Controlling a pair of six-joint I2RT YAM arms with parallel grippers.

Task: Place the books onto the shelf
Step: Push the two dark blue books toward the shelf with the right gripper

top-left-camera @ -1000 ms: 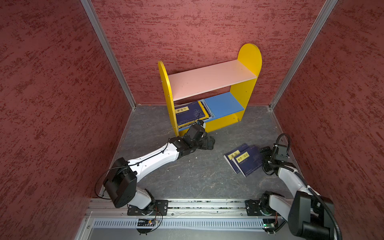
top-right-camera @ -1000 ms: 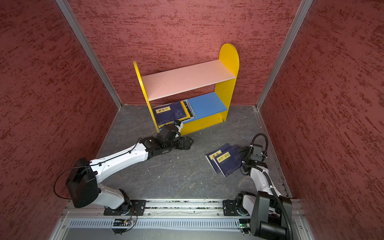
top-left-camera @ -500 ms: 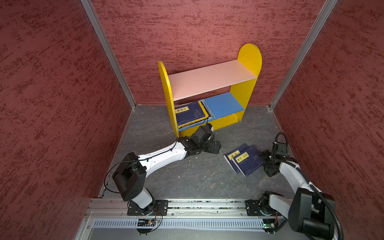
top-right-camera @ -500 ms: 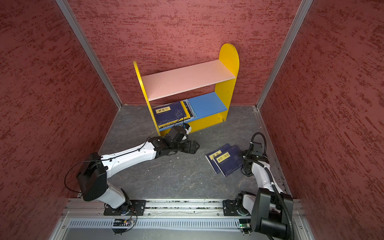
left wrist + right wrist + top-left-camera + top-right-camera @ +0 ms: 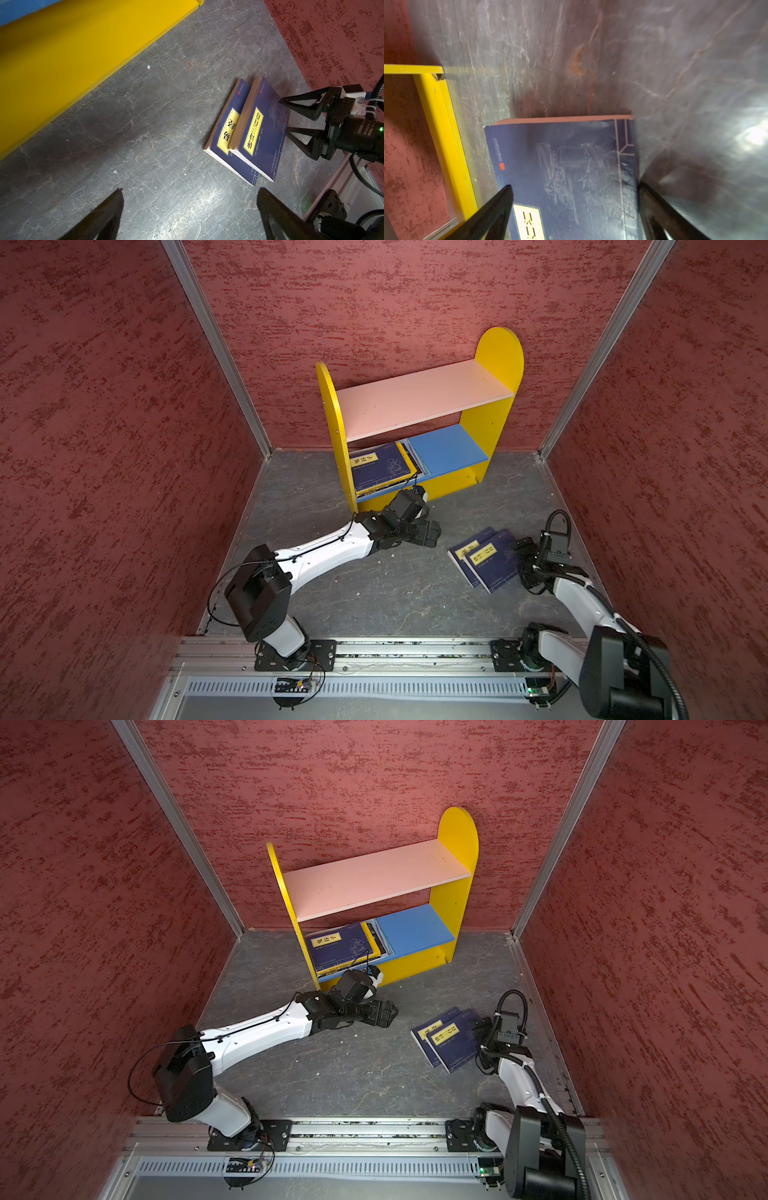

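Beside the floor books, right pincer gapes empty — left pincer likewise.

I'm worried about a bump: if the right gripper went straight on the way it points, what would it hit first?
Probably the top navy book on the floor: its cover lies ahead, between the open jaws of the right gripper. How far above it they sit is unclear.

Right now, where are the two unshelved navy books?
In both top views the two navy books lie overlapped on the floor, right side, beside the right gripper.
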